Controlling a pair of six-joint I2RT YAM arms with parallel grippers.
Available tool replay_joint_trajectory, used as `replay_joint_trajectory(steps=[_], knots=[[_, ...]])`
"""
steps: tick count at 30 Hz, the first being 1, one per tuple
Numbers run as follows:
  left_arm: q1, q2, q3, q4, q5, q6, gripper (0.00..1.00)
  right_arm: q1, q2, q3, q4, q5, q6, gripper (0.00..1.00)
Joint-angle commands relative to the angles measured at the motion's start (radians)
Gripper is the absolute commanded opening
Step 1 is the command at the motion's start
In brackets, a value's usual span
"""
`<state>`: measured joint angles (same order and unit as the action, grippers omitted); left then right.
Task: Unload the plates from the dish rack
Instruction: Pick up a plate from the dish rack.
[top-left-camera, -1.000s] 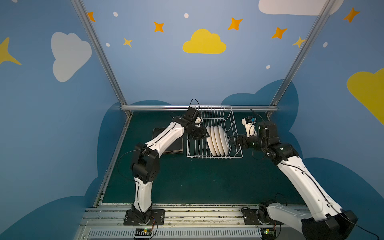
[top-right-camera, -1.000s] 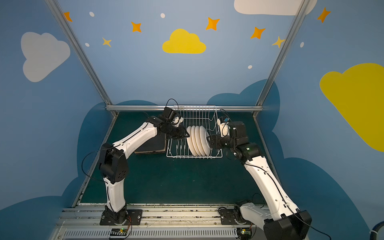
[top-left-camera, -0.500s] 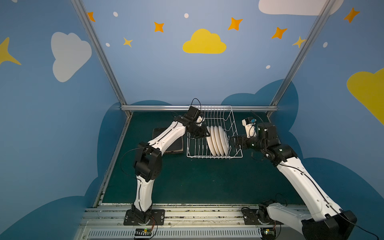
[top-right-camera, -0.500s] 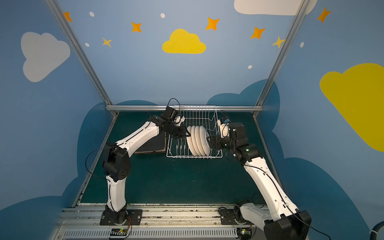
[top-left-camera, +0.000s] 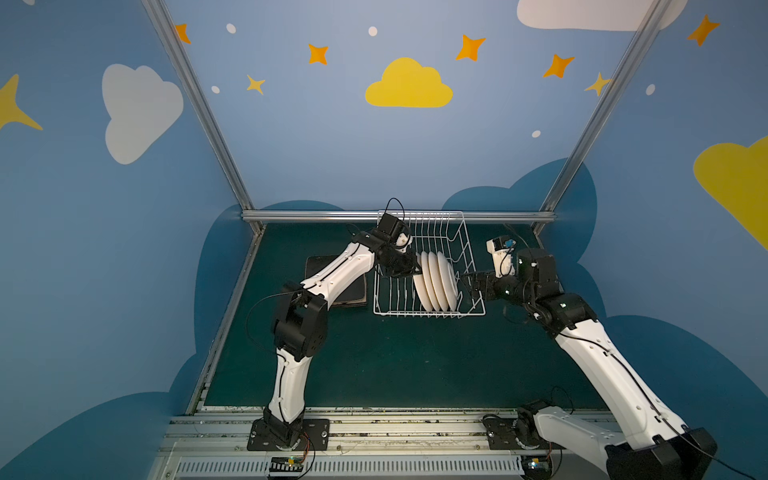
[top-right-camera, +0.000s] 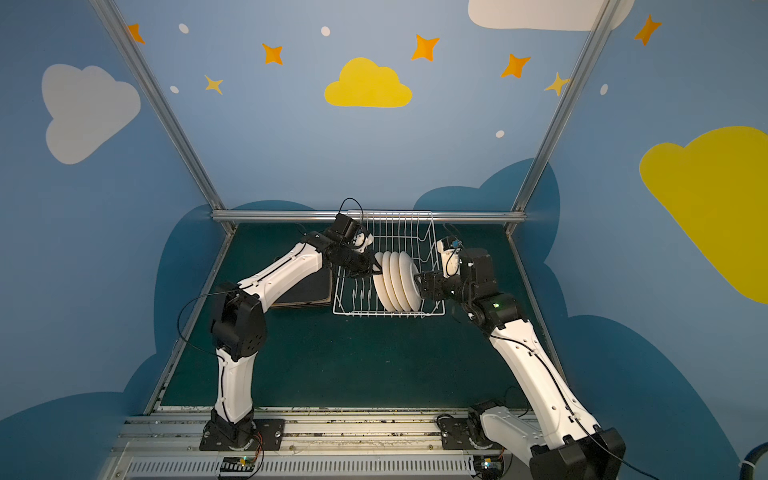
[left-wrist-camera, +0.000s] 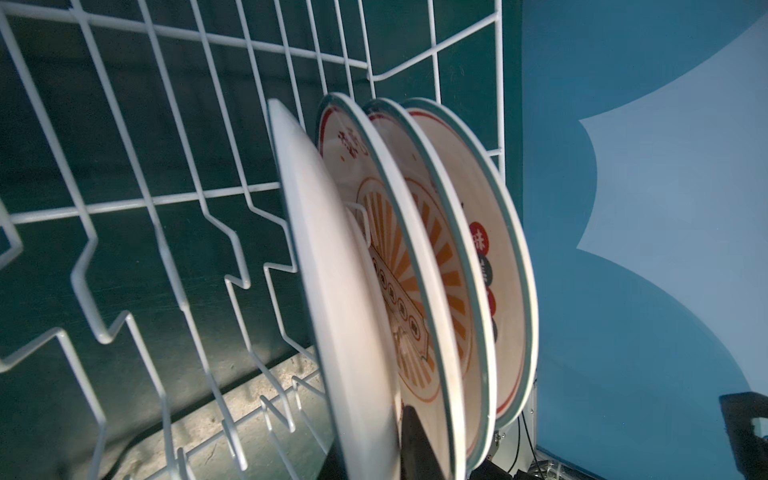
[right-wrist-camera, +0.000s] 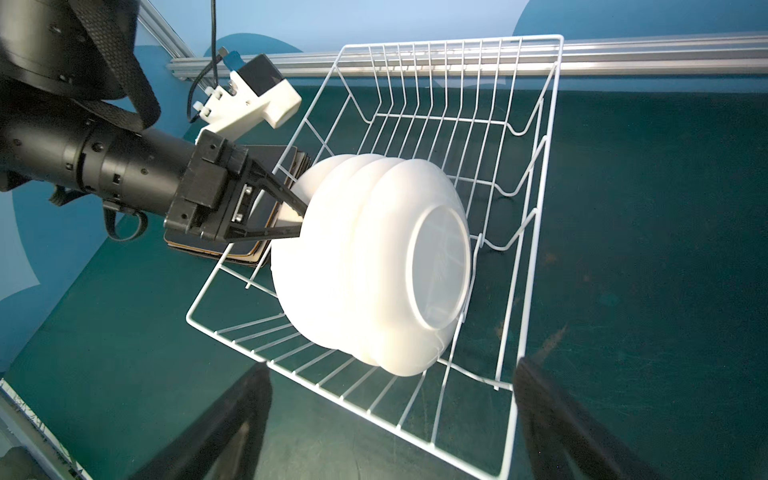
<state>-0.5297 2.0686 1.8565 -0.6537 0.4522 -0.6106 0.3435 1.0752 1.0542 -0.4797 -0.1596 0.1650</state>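
Pinching the end plate (left-wrist-camera: 332, 291) by its rim, the left gripper (right-wrist-camera: 300, 220) has its jaws narrow around it. That plate stands upright in the rack (right-wrist-camera: 449, 40) with three more round plates (top-left-camera: 440, 282) behind it. Right gripper (top-left-camera: 466, 283) hangs wide open just beside the rack. Square plates (top-left-camera: 319, 266) sit stacked on the table (top-left-camera: 395, 365), left of the rack.

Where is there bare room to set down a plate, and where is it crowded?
Free: green mat in front of the dish rack, between left arm and right arm. Crowded: the rack's middle, where round plates stand with the left claw on the end plate; dark stack beside it.
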Motion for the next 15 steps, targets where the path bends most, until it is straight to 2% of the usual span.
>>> replay_joint_trajectory(steps=[1,10,15], knots=[[0.0,0.028,0.009,-0.021,-0.003,-0.003,0.13,-0.004,-0.023,-0.008,0.018,0.009,0.008,0.9],[0.001,0.013,-0.011,-0.012,0.004,-0.043,0.03,-0.006,-0.018,-0.006,0.025,0.014,0.004,0.9],[0.004,0.008,-0.013,-0.009,0.036,-0.071,0.03,-0.006,-0.021,-0.005,0.022,0.013,0.003,0.9]])
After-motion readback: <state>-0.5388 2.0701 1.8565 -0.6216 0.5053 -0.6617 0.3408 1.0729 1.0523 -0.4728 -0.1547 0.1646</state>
